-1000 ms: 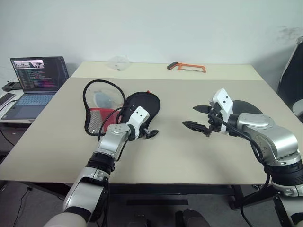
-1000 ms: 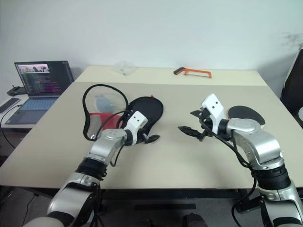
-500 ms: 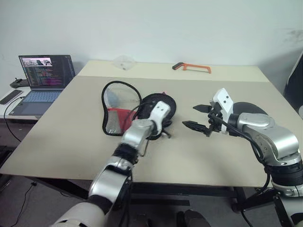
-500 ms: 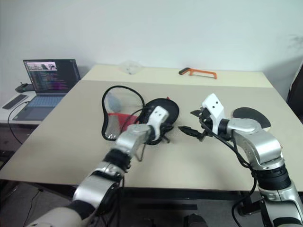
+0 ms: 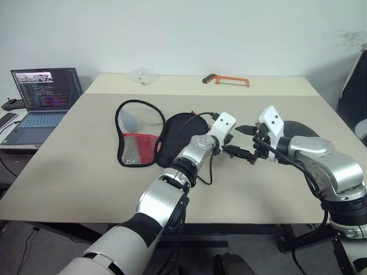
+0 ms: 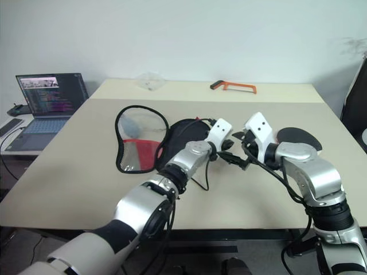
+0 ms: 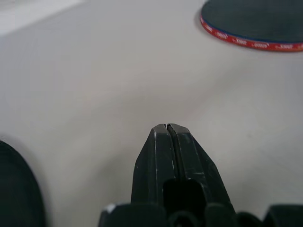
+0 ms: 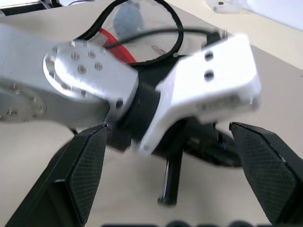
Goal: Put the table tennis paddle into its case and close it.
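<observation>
The case (image 5: 137, 134) lies open on the table, its mesh-lined lid to the left and its black half (image 5: 179, 136) beside it, red fabric showing between them. The table tennis paddle (image 6: 298, 137) lies black face up behind my right forearm; its red edge also shows in the left wrist view (image 7: 255, 26). My left gripper (image 7: 167, 127) is shut with nothing between its fingers and hovers right of the case. It sits between the open fingers of my right gripper (image 8: 175, 165), which holds nothing.
A laptop (image 5: 43, 94) stands on a side table at the left. An orange-handled saw (image 5: 226, 81) and a clear plastic item (image 5: 142, 74) lie at the table's far side. A dark chair (image 5: 352, 91) stands at the right edge.
My left arm swung right from the case's edge to in front of the right gripper, and its fingers closed. The case slid slightly right. The right arm kept still.
</observation>
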Robot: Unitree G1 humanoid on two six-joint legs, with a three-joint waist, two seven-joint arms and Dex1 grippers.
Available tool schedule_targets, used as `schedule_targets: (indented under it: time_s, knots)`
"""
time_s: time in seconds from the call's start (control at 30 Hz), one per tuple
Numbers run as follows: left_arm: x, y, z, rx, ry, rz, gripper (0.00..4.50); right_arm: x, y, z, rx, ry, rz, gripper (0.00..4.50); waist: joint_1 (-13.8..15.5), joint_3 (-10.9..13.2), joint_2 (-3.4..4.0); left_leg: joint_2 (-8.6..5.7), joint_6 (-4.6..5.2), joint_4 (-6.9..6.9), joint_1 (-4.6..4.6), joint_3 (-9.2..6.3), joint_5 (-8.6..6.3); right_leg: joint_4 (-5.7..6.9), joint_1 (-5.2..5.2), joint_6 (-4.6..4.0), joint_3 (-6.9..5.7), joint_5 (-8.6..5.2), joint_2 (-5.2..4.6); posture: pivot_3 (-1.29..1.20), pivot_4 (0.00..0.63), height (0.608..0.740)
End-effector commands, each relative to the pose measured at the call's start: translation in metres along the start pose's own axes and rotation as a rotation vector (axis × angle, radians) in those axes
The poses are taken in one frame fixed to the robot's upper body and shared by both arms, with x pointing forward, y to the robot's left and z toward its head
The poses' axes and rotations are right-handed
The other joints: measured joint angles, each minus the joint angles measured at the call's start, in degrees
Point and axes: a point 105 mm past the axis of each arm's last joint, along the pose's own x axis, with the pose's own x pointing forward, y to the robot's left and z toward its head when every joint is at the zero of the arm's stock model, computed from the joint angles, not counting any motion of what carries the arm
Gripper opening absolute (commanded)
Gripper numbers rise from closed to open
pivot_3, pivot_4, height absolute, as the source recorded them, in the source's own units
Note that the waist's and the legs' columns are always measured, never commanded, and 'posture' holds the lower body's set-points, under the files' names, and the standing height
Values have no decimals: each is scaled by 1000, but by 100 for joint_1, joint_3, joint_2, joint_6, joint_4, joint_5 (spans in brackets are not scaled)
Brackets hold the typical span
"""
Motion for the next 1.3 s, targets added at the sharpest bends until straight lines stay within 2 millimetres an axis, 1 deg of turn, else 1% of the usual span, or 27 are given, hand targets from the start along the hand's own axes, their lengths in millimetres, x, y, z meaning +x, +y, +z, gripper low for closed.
schedule_targets:
  time_s: [0.03,0.1,0.13,0.17,0.27,0.3,0.33,0.4,0.5,0.53,0.6,0.63,0.7,0.8,0.83,0.9,0.93,1.0,1.1,1.2,1.27,1.3]
  knots:
    - [-15,29,-5,85,0,46,39,-9,-4,9,-37,-27,-31,4500,-32,0,1,2,0,0,2,3,0,3,-1,0,2,0,0,0,150,740]
    - [-23,38,-15,111,24,63,39,-9,-4,8,-33,-30,-28,4500,-53,0,1,8,0,-2,8,8,0,12,-2,-1,8,0,0,0,150,740]
    - [-26,41,-18,115,31,62,386,-8,-3,8,-30,-32,-25,4500,-52,0,1,8,-1,0,8,5,1,16,-3,-2,6,0,0,0,150,740]
    - [-31,43,-20,114,33,60,621,-7,-2,8,-29,-33,-21,4500,-43,0,1,8,-3,1,7,0,2,16,-3,-2,6,0,0,0,150,740]
    - [-47,53,-24,105,42,63,1700,-4,-1,8,-30,-32,-11,4500,-5,0,1,2,-4,7,-1,-8,2,15,-4,-13,7,6,-1,0,150,740]
    - [-57,61,-25,92,46,78,2056,-3,-1,8,-28,-34,-8,4500,-2,1,1,0,-4,8,-2,-9,2,14,-3,-27,7,15,-1,0,150,740]
    - [-64,67,-25,82,49,88,2374,-3,-1,8,-27,-35,-6,4500,-1,1,1,0,-3,8,-3,-8,2,13,-4,-27,9,15,-1,0,150,740]
    - [-84,83,-28,53,60,129,3129,-2,-2,7,-28,-34,-3,4500,-17,1,1,0,-3,7,-3,-9,2,13,-4,-28,10,16,-1,0,150,740]
    - [-113,101,-33,14,80,171,4219,0,-2,6,-26,-33,3,4500,-28,0,2,6,-3,5,0,-10,2,16,-5,-31,12,15,-7,0,150,740]
    - [-121,105,-33,-5,80,178,4466,0,-2,6,-26,-33,6,4500,-26,1,2,8,-3,5,1,-14,2,17,-5,-32,9,14,-6,0,150,740]
    - [-136,108,-31,-42,72,163,4466,1,-2,6,-26,-34,12,4500,-20,1,2,8,-3,6,1,-18,2,18,-4,-32,6,13,-6,0,150,740]
    - [-155,108,-31,-102,66,110,4466,2,-1,6,-23,-35,18,4500,-20,1,2,7,-3,7,1,-18,2,17,-4,-32,6,13,-6,0,150,740]
    - [-180,105,-30,-174,61,43,4466,3,-1,5,-19,-34,26,4500,-54,2,1,8,-3,7,-1,-16,2,17,-5,-32,8,13,-6,0,150,740]
    - [-216,126,-52,-207,133,124,4466,5,3,2,-16,-30,50,4500,-84,3,2,8,-4,4,-1,-17,2,18,-8,-35,8,11,-7,0,150,740]
    - [-223,130,-56,-204,150,144,4466,6,3,2,-15,-29,54,4500,-100,3,2,8,-4,4,1,-18,2,19,-8,-35,7,10,-7,0,150,740]
    - [-234,137,-57,-221,147,174,4466,7,4,1,-15,-27,62,4500,-111,3,2,8,-4,4,4,-19,2,19,-5,-27,6,5,-7,0,150,740]
    - [-244,149,-57,-260,123,219,4466,8,5,1,-14,-26,69,4500,-93,3,1,8,-4,5,3,-20,2,18,-4,-14,5,-3,-7,0,150,740]
    - [-260,169,-60,-323,88,303,4466,10,7,0,-13,-25,82,4500,-66,4,0,5,-5,9,2,-26,3,17,-1,-14,-1,-3,-11,0,150,740]
    - [-267,181,-65,-343,84,358,4466,12,8,0,-14,-23,94,4500,-69,4,0,6,-5,9,2,-24,3,18,-2,-14,1,-3,-11,0,150,740]
    - [-274,196,-82,-335,138,453,4466,13,8,0,-16,-24,97,4500,-56,4,0,4,-6,7,2,-24,3,16,-2,-38,1,11,-14,0,150,740]
    - [-275,201,-92,-360,154,490,4466,12,8,0,-17,-24,96,4500,-51,4,0,4,-6,7,1,-22,2,15,-3,-39,3,12,-17,0,150,740]
    - [-272,200,-97,-375,159,486,4466,12,8,1,-17,-26,95,4500,-41,4,0,4,-6,7,1,-22,2,15,-4,-39,3,12,-17,0,150,740]
